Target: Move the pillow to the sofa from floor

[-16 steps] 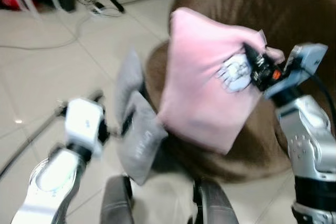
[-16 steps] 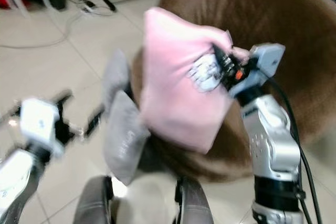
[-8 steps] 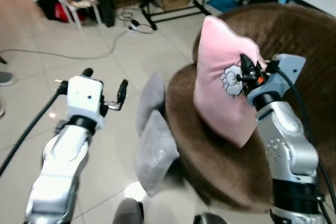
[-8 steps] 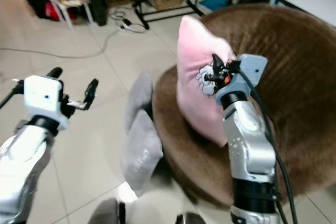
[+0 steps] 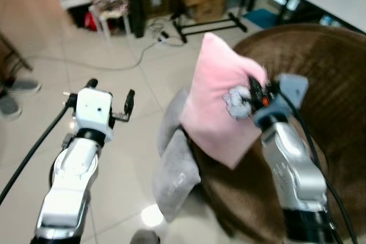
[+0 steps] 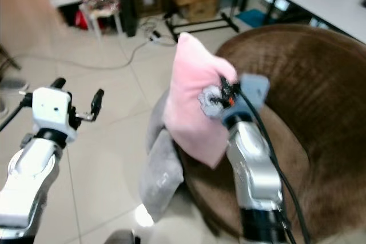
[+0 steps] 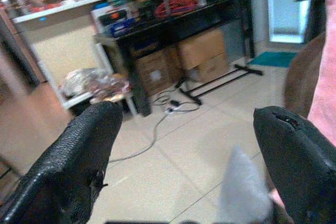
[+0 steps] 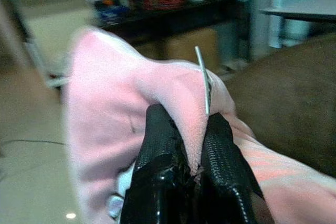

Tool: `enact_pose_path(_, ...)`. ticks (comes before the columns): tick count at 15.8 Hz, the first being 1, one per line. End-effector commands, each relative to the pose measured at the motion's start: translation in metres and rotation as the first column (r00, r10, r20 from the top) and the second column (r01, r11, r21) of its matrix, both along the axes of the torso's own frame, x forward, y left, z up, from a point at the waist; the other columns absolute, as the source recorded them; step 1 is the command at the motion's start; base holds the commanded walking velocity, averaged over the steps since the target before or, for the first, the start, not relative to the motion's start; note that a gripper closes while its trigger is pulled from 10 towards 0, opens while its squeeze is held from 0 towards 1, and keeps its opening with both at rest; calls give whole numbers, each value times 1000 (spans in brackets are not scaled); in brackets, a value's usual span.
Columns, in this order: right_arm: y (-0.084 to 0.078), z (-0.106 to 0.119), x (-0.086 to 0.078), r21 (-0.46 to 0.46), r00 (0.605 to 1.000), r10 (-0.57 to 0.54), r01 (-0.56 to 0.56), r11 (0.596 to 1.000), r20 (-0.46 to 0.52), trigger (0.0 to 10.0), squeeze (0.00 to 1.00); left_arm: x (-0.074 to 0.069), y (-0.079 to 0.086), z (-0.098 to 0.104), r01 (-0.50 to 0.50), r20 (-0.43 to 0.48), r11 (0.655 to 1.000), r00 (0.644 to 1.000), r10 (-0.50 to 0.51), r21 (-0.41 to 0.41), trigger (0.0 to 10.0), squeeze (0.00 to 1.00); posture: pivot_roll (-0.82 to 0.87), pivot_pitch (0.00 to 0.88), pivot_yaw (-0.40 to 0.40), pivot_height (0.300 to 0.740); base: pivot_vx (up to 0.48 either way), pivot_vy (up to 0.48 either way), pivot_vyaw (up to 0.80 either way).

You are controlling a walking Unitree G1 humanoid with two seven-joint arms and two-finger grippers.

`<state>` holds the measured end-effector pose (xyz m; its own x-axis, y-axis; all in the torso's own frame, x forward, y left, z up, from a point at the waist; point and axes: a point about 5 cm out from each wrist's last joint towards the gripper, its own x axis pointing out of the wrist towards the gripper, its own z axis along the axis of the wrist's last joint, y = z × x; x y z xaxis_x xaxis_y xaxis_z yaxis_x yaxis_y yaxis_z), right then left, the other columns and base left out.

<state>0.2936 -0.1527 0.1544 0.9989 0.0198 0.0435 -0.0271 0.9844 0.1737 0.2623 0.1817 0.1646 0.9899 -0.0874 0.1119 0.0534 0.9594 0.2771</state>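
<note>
Fingers of the right gripper (image 8: 194,174) are pinched tight on a fold of the pink pillow (image 5: 220,107), which hangs in the air over the front edge of the brown sofa (image 5: 320,84), clear of the floor. Two grey cushions (image 5: 174,164) lean against the sofa's base (not the task's concern). The left gripper (image 5: 110,98) hovers spread and empty over the tiles. Judging by this, the carry is nearly done; next comes lowering the pillow onto the seat and letting go
</note>
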Motion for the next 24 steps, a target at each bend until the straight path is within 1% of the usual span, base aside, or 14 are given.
enact_pose_path(1, -7, 9, -4, -23, 998, -26, 27, 999, 65, 10000, 0, 3, 1, 3, 3, 11, 1000, 1000, -4, 4, 10000, 0, 54, 0, 57, 740, 0, 0, 0)
enact_pose_path(3, -15, 10, -6, -50, 997, -43, 47, 998, 70, 10000, 0, 8, -2, 9, 21, 17, 999, 1000, -21, 32, 10000, 0, 42, 0, 109, 740, 0, 0, 0)
enact_pose_path(5, -19, 13, -6, -73, 995, -52, 58, 996, 85, 10000, 0, 10, -6, 11, 49, 27, 998, 998, -50, 38, 10000, 0, 31, 0, 94, 740, 0, 0, 0)
enact_pose_path(6, -20, 11, -9, -67, 994, -69, 75, 995, 81, 10000, 0, 10, -7, 8, 52, 27, 998, 998, -53, 30, 10000, 0, 25, 0, 54, 740, 0, 0, 0)
enact_pose_path(8, -14, 2, -13, -34, 997, -69, 70, 997, 46, 10000, 0, 6, -5, 1, 17, 22, 1000, 1000, -16, -10, 10000, 0, 37, 0, 24, 740, 0, 0, 0)
enact_pose_path(9, -6, -8, -14, -23, 999, -47, 47, 999, -1, 10000, 0, 1, -4, -3, -11, 18, 1000, 1000, 11, -22, 10000, 0, 51, 0, 4, 740, 0, 0, 0)
enact_pose_path(10, -2, -10, -13, -24, 999, -35, 35, 999, -21, 10000, 0, 1, -4, -4, -21, 14, 1000, 1000, 21, -6, 10000, 0, 56, 0, -7, 740, 0, 0, -800)
enact_pose_path(12, 0, -10, -7, -9, 999, -38, 37, 999, -30, 10000, 0, 5, -7, 1, -8, 41, 998, 999, 5, 62, 10000, 0, 84, 0, -38, 740, 0, 0, -800)
enact_pose_path(14, 2, -9, -3, -7, 999, -38, 38, 999, -23, 10000, 0, 6, -5, 5, -2, 59, 998, 998, -1, 59, 10000, 0, 85, 0, -31, 740, 0, 0, -800)
enact_pose_path(15, 7, -5, -1, -6, 1000, -15, 15, 1000, -6, 10000, 0, 3, 0, 4, -15, 38, 999, 999, 13, 37, 10000, 0, 88, 0, -19, 740, 0, 0, -800)
enact_pose_path(17, 16, -5, 0, -23, 1000, 29, -29, 999, -3, 10000, 0, 0, 10, 5, -58, 33, 997, 998, 57, 44, 10000, 0, 86, 0, -12, 740, 0, 0, -800)
enact_pose_path(19, 16, -6, -1, -13, 999, 33, -33, 999, -9, 10000, 0, 0, 15, 7, -94, 67, 995, 993, 93, 19, 10000, 0, 89, 0, -23, 740, 0, 0, -800)
enact_pose_path(21, 15, -5, 1, 2, 999, 29, -29, 1000, -17, 10000, 0, -2, 16, 9, -99, 66, 995, 993, 99, 6, 10000, 0, 86, 0, -31, 740, 0, 0, -800)
enact_pose_path(24, 13, -7, 3, 11, 999, 24, -24, 1000, -28, 10000, 0, -4, 11, 9, -62, 54, 998, 997, 63, -6, 10000, 0, 91, 0, -37, 740, 0, 0, -800)
